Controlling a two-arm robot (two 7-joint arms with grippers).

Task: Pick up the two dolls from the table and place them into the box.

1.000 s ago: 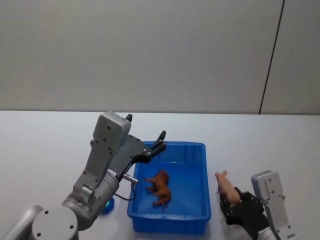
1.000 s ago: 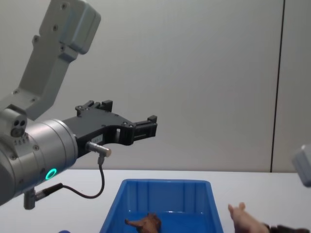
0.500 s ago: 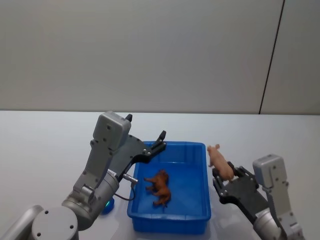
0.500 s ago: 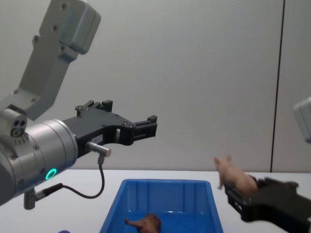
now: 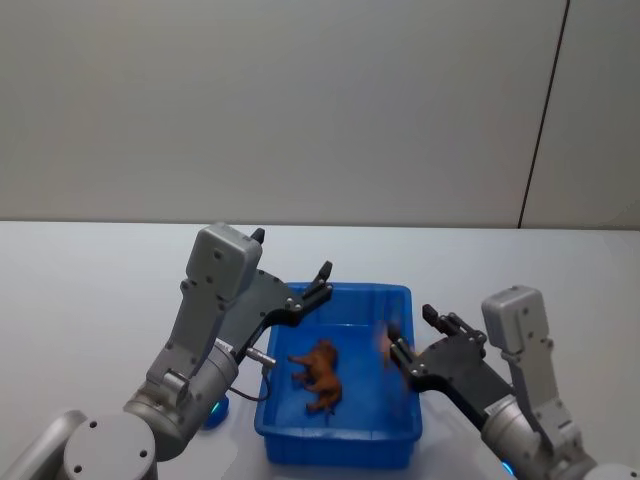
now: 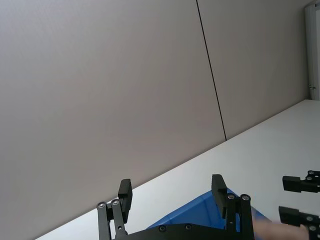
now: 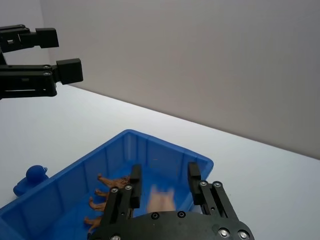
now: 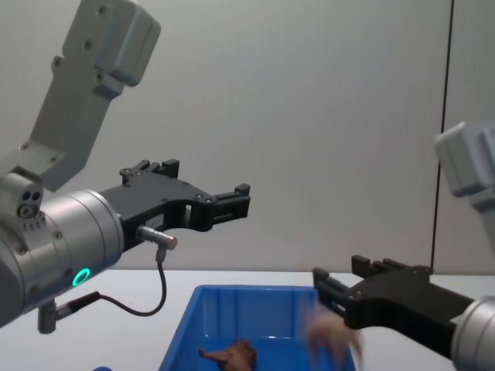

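Observation:
The blue box (image 5: 340, 291) sits on the white table (image 5: 100, 300). A brown four-legged doll (image 5: 320, 375) lies on its side on the box floor, also seen in the right wrist view (image 7: 107, 197) and the chest view (image 8: 232, 355). My right gripper (image 5: 412, 333) hovers over the box's right side, open. The pink pig doll (image 5: 388, 345) is a blur just below its fingers, loose in the air inside the box (image 8: 329, 336). My left gripper (image 5: 290, 255) is open and holds nothing, raised above the box's far left rim (image 8: 207, 179).
A small blue toy duck (image 5: 215, 412) lies on the table just left of the box, under my left arm; the right wrist view shows it too (image 7: 30, 179). A plain grey wall stands behind the table. Bare tabletop stretches left and right of the box.
My right gripper lifted the pig from the table right of the box and swung it left over the box. It has now opened and the pig is dropping. The left arm stayed still.

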